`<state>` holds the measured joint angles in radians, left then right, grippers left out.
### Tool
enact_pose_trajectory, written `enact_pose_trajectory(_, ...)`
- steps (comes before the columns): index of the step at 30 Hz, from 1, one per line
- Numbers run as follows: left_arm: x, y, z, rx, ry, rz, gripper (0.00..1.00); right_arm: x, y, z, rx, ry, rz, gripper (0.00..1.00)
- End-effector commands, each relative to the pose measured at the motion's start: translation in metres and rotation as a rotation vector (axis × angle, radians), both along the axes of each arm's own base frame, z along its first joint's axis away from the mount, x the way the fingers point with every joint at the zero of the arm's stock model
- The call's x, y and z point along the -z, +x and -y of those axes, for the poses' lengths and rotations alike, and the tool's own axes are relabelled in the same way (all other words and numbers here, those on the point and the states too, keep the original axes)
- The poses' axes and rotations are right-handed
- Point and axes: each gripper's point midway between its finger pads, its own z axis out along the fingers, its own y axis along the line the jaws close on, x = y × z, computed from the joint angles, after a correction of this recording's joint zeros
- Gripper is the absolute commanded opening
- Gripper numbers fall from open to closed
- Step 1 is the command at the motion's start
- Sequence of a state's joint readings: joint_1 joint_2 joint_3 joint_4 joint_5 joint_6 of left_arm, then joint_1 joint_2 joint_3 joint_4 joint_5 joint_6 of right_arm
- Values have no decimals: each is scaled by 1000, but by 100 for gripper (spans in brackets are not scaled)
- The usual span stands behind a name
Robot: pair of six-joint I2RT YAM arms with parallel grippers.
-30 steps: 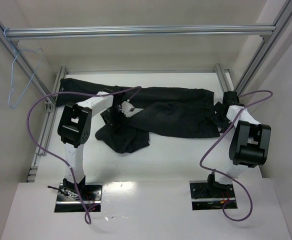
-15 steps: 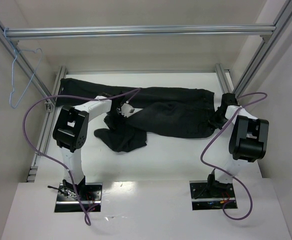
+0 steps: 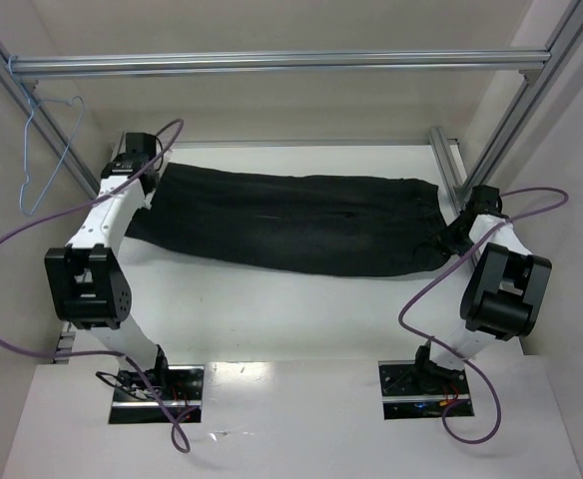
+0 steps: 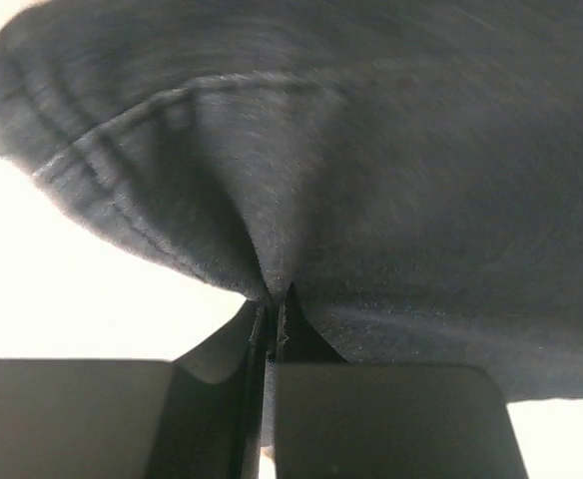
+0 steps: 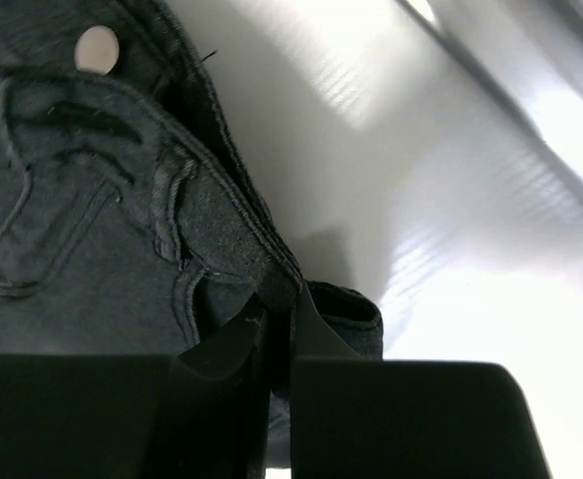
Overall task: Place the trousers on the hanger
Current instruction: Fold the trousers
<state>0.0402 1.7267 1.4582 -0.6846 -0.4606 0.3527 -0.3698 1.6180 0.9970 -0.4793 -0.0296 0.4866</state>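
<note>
The black trousers [image 3: 291, 220] lie stretched flat across the white table [image 3: 301, 319], from the far left to the right side. My left gripper [image 3: 150, 188] is at their left end, shut on a pinch of the dark fabric [image 4: 391, 150]; its jaws [image 4: 272, 299] meet on the cloth. At the right end my right gripper [image 3: 449, 238] is shut on the waistband [image 5: 232, 239], close to a silver button [image 5: 97, 48], with its jaws [image 5: 277, 299] closed over the band's edge. The light-blue wire hanger [image 3: 47, 150] hangs from the slanted frame bar at far left, apart from both grippers.
Silver aluminium bars frame the space: a crossbar [image 3: 272, 63] along the back, slanted posts at left [image 3: 12, 75] and right [image 3: 531, 90]. Side rails [image 3: 444, 150] border the table. Purple cables [image 3: 12, 259] loop from both arms.
Both grippers have gone from open to shut on the trousers. The left arm has swung from the table's middle to the far left, pulling the bunched cloth out flat.
</note>
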Motion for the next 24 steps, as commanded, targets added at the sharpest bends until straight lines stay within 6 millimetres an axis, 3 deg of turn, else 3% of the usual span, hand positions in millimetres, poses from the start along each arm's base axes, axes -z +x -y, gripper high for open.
enact_pose_trajectory(1,-60,6,-21,-68,123,170,0,-31,15,20,8,-97,84,0)
enact_pose_trajectory(3,-57,0,-31,-116,111,190,0,-31,15,20,8,-97,84,0)
enact_pose_trajectory(7,-12,-27,-47,-170,124,86,0,-23,9,20,4,-104,67,0)
enact_pose_trajectory(9,18,-39,-46,-167,122,29,0,-20,8,20,-4,-105,57,0)
enact_pose_trajectory(12,35,-41,-45,-181,111,-8,4,-20,11,21,-4,-105,57,0)
enact_pose_trajectory(13,40,-41,-43,-186,98,-10,10,-20,10,21,-12,-109,55,5)
enact_pose_trajectory(15,46,-38,-43,-194,93,-22,24,-20,10,21,-12,-109,55,22)
enact_pose_trajectory(16,46,-38,-43,-194,93,-22,36,-20,10,21,-12,-109,55,45)
enact_pose_trajectory(17,46,-38,-43,-194,93,-22,52,-19,8,19,-25,-102,47,54)
enact_pose_trajectory(18,49,-41,-43,-193,93,-31,78,-19,8,19,-25,-102,47,59)
enact_pose_trajectory(21,37,-45,-47,-218,118,-9,93,-26,5,20,-20,-112,48,86)
enact_pose_trajectory(24,17,-60,-58,-231,161,-6,98,-38,1,18,-18,-124,77,100)
